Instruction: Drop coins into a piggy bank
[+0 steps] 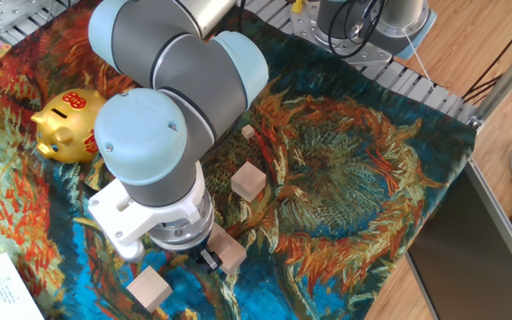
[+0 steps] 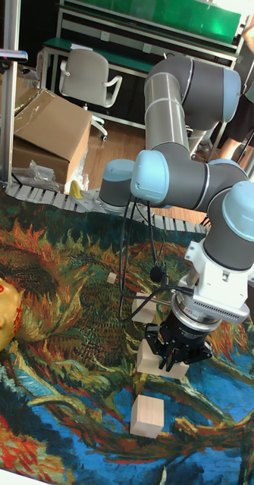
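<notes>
The gold piggy bank (image 1: 64, 125) with red markings stands at the left of the cloth, and it shows again at the left edge of the tall view as the piggy bank (image 2: 1, 314). My gripper (image 1: 208, 259) hangs low at the front of the cloth, well to the right of the bank. Its dark fingers (image 2: 174, 355) sit right over a pale wooden block (image 2: 155, 361). The arm's wrist hides most of the fingers, so the gap between them is unclear. No coins show in either view.
Pale wooden blocks lie around the gripper: one block (image 1: 248, 180) behind it, one block (image 1: 149, 287) in front, and a tiny block (image 1: 248, 132) further back. A painted cloth (image 1: 354, 178) covers the table. The robot base (image 1: 363, 27) is at the back, and paper (image 1: 3, 289) lies front left.
</notes>
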{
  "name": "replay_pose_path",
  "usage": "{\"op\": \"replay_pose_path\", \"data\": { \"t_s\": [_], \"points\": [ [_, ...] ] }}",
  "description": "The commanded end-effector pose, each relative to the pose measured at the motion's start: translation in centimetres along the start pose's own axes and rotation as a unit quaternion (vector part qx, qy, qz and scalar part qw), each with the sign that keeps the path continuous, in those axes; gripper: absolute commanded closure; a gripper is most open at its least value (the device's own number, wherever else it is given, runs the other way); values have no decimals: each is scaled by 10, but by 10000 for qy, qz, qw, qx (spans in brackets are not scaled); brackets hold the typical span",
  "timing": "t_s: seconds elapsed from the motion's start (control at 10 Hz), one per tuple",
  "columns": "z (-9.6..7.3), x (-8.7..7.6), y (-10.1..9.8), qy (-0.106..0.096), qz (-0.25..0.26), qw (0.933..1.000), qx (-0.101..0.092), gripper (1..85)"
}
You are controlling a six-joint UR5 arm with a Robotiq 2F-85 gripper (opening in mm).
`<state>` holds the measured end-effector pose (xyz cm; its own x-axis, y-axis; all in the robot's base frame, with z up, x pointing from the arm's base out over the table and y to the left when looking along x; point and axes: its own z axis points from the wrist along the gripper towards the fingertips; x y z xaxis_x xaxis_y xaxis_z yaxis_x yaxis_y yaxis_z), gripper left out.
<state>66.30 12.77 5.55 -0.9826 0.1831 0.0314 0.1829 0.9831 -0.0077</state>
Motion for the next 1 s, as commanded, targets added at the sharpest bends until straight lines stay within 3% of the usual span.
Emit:
{"op": "replay_pose_path", "data": {
  "t_s": [0.0, 0.2, 0.5, 0.9],
  "points": [
    [-3, 0, 1, -13, -4, 10000, -48, 713],
    [-3, -1, -5, -33, 38, 10000, 58, 843],
    [-11, -2, -10, -50, -192, 9998, 86, 843],
    [-40, 5, -16, -79, -492, 9987, 52, 843]
  ]
}}
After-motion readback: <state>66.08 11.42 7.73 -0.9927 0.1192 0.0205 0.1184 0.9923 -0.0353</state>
